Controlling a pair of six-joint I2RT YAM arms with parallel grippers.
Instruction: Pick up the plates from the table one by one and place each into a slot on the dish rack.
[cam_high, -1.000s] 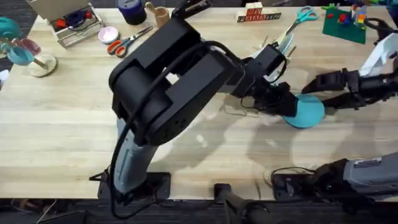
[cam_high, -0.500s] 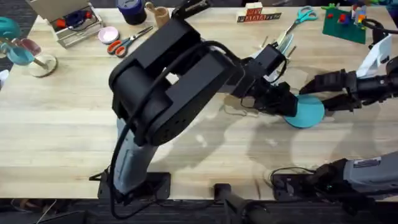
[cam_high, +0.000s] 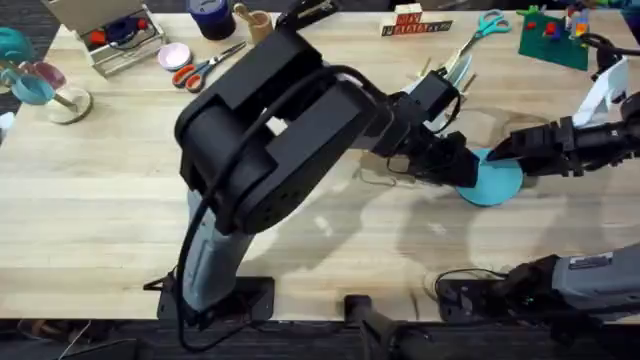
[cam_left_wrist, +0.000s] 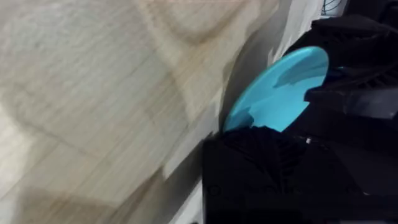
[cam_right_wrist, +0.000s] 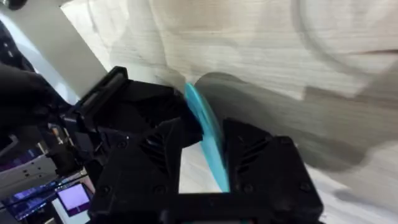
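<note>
Left fingers pinch teal plate (cam_high: 492, 181), unchanged; right (cam_high: 497, 152) still closing in.

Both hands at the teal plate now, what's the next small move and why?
Probably finish closing the right hand. The teal plate sits edge-on between the right hand's fingers, and the left hand clamps its opposite rim, so the right hand seems about to take it for carrying to the rack.

L pincer (cam_high: 452, 165) & R pincer (cam_high: 497, 152) both at teal plate (cam_high: 495, 182), mid-table (cam_high: 90, 200).
</note>
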